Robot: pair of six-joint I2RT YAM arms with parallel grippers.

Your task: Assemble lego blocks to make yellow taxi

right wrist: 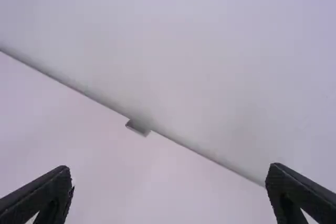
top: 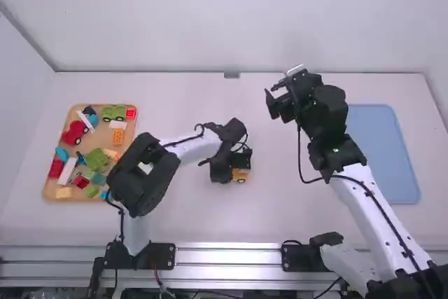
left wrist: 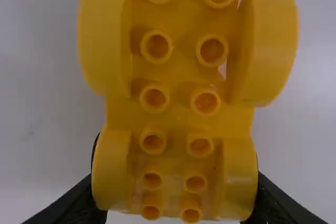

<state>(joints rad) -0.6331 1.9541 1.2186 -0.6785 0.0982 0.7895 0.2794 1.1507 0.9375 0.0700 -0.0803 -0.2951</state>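
Four wheels [left wrist: 270, 45] sit on the yellow base [left wrist: 181, 116] our left fingers [left wrist: 76, 205] clamp; our right fingers [right wrist: 47, 192] gape empty; we can't tell whether the top is finished.

The left arm [top: 192, 147] bends at its black elbow [top: 145, 176] and reaches inward to the middle of the surface [top: 280, 208], its pincer [top: 240, 163] low there with fingers clamped. The right arm [top: 381, 218] stretches forward and inward from its base, black wrist [top: 326, 111] raised, its empty pincer [top: 277, 89] facing away with fingers wide apart.
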